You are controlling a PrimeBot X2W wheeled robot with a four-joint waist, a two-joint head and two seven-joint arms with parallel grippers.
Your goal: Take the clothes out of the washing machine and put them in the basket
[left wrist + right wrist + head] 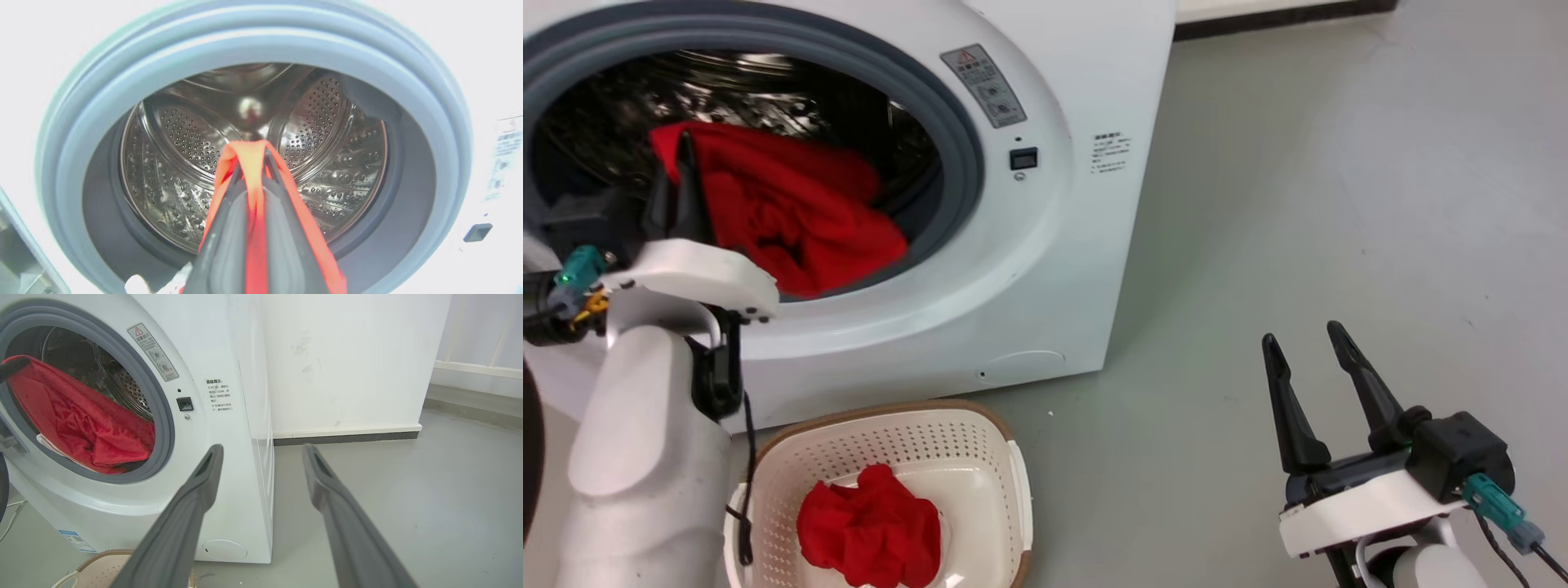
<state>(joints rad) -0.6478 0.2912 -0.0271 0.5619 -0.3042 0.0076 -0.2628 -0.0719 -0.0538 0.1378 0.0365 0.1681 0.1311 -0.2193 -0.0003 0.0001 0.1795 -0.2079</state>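
Starting on the left: our left end effector is up in the mouth of the washing machine, fingers pinched almost together on a fold of the red garment. The left wrist view backs that up — a strip of red cloth runs up between the two fingers and over their tips, with the steel drum behind. The rest of the garment slumps down toward the lower lip of the opening, inside the grey rubber ring.

So we'd call this the pull-out step for that piece. Below the opening, the basket sits on the floor just in front of the machine, and one bundle of red cloth is already in it.

Next move, as we read it: draw the arm back and out so the hanging part clears the ring without snagging, then swing down over the basket and let go.

Far right, the right end effector hovers over the floor — fingers spread wide, holding nothing.
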